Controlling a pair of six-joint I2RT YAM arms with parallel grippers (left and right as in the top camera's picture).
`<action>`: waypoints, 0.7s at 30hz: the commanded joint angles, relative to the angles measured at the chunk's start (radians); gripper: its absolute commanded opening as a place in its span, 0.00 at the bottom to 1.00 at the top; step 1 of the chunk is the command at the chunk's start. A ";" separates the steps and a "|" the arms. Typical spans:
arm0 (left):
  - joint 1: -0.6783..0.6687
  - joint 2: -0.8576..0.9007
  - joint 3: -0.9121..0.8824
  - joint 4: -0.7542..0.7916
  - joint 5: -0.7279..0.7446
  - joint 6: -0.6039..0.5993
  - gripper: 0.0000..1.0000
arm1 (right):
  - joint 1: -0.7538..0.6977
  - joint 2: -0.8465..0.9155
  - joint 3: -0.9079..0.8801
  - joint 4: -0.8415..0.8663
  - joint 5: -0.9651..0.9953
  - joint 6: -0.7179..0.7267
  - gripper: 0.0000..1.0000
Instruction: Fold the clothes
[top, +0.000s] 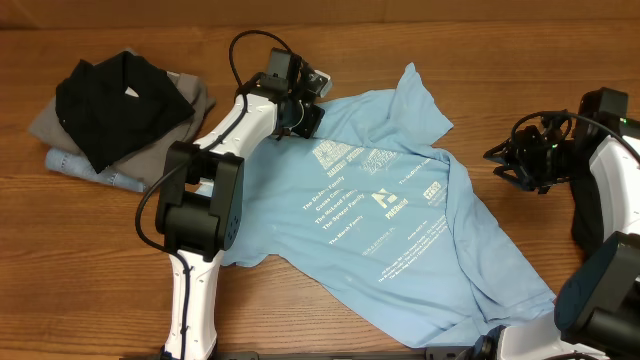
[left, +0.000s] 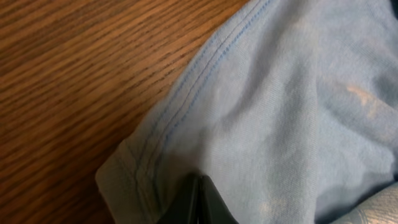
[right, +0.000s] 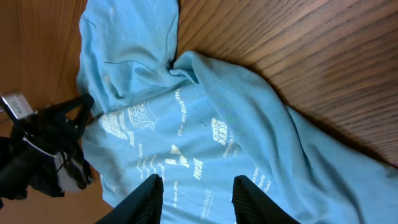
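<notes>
Light blue T-shirt (top: 390, 215) lies rumpled, white print up. Left gripper (left: 200, 194) is pinched closed on its hemmed edge. Right gripper (right: 199, 185) is partly open and empty.

**Blue tee spread wide, left arm at its edge**

The light blue T-shirt (top: 390, 210) sprawls across the middle of the desk (top: 100, 270), white lettering facing up, rumpled and lying on a slant from upper left to lower right. The left tool (top: 302, 112) is right on the shirt's upper left edge, its white arm stretching up from the near side. Over on the right, the right tool (top: 505, 160) sits above bare wood, just clear of the fabric. Far left, a stack: a black garment (top: 115, 95) on top, grey cloth (top: 195, 100) beneath, denim-blue (top: 80, 165) peeking out at the bottom.
</notes>
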 joint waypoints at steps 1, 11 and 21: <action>0.005 0.089 0.003 0.011 -0.081 0.006 0.04 | 0.003 -0.027 0.020 0.002 0.002 -0.011 0.40; 0.152 0.088 0.031 -0.042 -0.460 -0.208 0.04 | 0.018 -0.027 0.020 -0.014 0.093 -0.031 0.41; 0.267 -0.029 0.159 -0.182 -0.451 -0.304 0.04 | 0.220 -0.025 -0.047 0.026 0.279 -0.116 0.48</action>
